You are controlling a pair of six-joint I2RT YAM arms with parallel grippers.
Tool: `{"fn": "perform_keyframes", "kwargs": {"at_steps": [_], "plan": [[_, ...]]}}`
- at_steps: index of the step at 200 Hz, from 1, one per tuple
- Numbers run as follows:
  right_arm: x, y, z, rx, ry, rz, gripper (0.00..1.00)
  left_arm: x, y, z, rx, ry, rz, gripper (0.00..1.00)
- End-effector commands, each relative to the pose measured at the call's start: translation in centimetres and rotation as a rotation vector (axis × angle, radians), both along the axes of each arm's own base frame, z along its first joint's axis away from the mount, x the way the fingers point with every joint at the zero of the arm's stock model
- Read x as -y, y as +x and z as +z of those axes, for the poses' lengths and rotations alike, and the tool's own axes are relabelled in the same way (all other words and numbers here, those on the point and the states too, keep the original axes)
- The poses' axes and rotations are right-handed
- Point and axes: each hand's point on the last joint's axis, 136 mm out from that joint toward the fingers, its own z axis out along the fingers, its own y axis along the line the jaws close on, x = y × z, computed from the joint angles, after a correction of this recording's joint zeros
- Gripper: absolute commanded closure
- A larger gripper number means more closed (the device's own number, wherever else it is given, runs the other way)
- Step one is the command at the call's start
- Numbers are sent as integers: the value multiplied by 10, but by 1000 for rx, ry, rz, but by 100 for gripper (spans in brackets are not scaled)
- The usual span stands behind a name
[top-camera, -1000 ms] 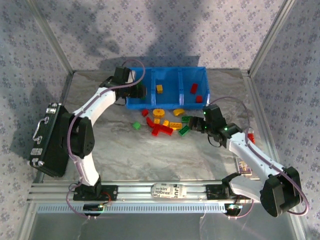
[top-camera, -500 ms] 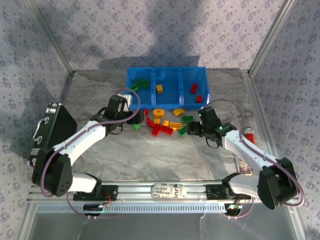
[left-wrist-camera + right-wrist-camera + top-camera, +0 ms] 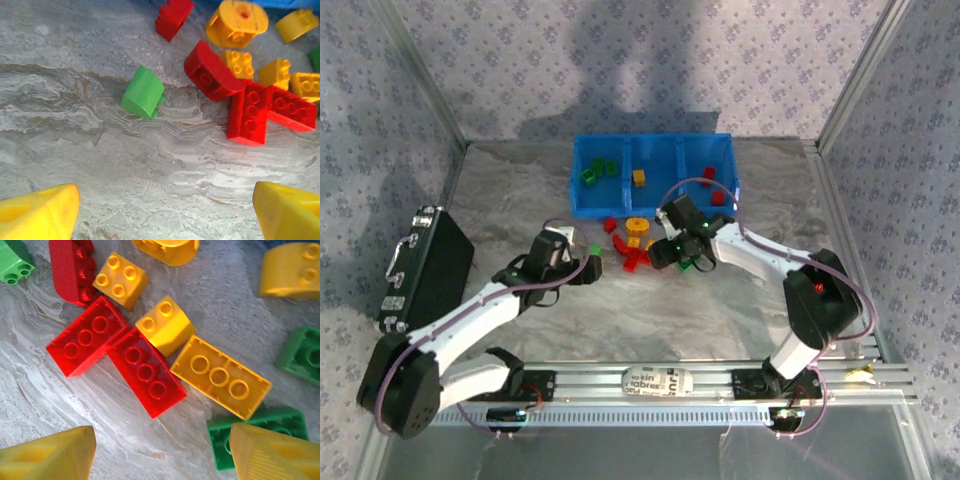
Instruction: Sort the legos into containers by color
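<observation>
The blue tray (image 3: 653, 212) stands at the back of the table; its left container holds green legos (image 3: 595, 170), the middle a yellow one (image 3: 639, 177), the right red ones (image 3: 711, 181). A loose pile of legos (image 3: 635, 240) lies in front of it. My left gripper (image 3: 588, 268) (image 3: 165, 210) hangs open and empty just short of a lone green lego (image 3: 143, 92). Over the pile's right side my right gripper (image 3: 672, 258) (image 3: 160, 450) is open, bare table between its fingers. Its right finger overlaps a dark green brick (image 3: 260, 427), below a long yellow brick (image 3: 220, 377) and red bricks (image 3: 145, 372).
A black case (image 3: 420, 265) with a metal handle lies at the left edge of the table. Framed floral-patterned walls close in the sides and back. A metal rail (image 3: 650, 382) runs along the near edge.
The left arm drew back from above the tray's left compartment and came down near the lone green lego. The right arm swung left over the pile. Both grippers narrowed slightly.
</observation>
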Motion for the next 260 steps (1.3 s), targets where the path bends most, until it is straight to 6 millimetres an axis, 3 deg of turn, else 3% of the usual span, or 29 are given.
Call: {"fn": "perform_keyframes", "kwargs": {"at_steps": [1,34,116,165,218,260], "plan": [[-17,-5,-1,-55,-20,100,27,-5,-4,6,27,-23,30,11],[-35,-8,-19,-85,-57,145,27,-11,-13,-1,9,-11,35,11],[-27,-13,-48,-153,-182,115,27,-15,-18,2,31,-30,45,12],[-24,-14,-37,-112,-195,105,27,-17,-19,4,36,-26,46,12],[-11,-13,-45,-113,-243,74,23,-16,-17,6,42,-28,44,12],[-13,-10,-30,-66,-208,70,21,-16,-17,5,42,-28,46,12]]}}
